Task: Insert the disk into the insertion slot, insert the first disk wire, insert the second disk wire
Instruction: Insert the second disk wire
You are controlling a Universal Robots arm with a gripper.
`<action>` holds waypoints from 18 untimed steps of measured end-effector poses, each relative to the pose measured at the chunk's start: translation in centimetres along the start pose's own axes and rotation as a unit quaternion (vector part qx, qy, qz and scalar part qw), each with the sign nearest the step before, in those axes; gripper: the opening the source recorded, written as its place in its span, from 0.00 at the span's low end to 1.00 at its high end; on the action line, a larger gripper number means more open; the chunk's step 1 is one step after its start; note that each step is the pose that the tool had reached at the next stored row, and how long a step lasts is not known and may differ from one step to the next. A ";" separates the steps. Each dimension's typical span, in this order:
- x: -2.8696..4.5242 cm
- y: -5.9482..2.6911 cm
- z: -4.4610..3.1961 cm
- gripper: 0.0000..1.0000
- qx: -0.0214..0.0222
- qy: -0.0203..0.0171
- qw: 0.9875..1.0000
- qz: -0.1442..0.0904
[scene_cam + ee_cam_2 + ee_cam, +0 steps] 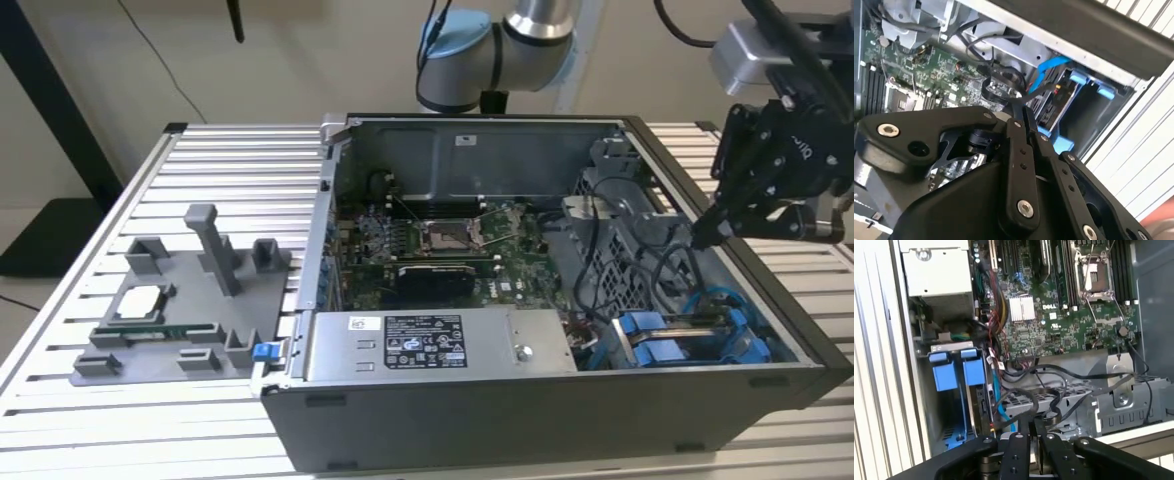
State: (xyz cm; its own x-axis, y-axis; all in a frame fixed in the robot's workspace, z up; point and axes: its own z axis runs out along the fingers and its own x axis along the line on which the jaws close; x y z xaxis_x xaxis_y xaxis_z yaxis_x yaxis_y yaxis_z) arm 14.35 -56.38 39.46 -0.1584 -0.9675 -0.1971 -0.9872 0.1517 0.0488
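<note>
On the exterior view's left, a grey fixture tray (pixel 160 300) lies on the slatted table (pixel 80 420), well apart from the work. It looks like a parking place for parts that are not in play.

The open computer case (pixel 534 420) lies on its side so that its inside faces up, which gives the arm access from above. The motherboard (pixel 441 240) sits in the middle and the power supply (pixel 441 345) is against the near wall.

Towards the exterior view's right, the insertion slot (pixel 650 345) fills the case's corner. In the second wrist view the disk (pixel 1054 112) appears to be seated in it already. The disk stands on its thin edge between blue tabs (pixel 1079 77). Its long axis seems to run along the length of the bay and its connector end faces the loose cables, which would let a plug meet it head-on. A blue cable (pixel 1046 67) curves down towards that end, but it cannot be told whether it is plugged in.

Furthest to the exterior view's right, the gripper (pixel 721 220) hangs above the bay and points down into the case. In both wrist views its fingers (pixel 1019 440) are together and appear to pinch a black wire (pixel 996 75). The wire loops away over the metal cage, and its held end is near the disk but apart from it.
</note>
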 end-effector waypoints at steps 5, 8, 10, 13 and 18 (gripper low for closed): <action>0.57 1.10 -0.07 0.00 0.004 0.002 1.000 -0.001; 0.77 1.21 -0.10 0.00 0.004 0.005 1.000 -0.003; 0.89 1.30 -0.12 0.00 0.004 0.006 1.000 -0.004; 1.08 1.42 -0.09 0.00 0.004 0.007 1.000 -0.006; 1.30 1.45 -0.01 0.00 0.002 0.008 1.000 -0.016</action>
State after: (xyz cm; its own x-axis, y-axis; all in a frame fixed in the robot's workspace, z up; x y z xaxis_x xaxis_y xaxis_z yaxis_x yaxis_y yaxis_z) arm 12.71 -57.42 39.27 -0.1256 -0.9749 -0.1837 -0.9919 0.1204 0.0393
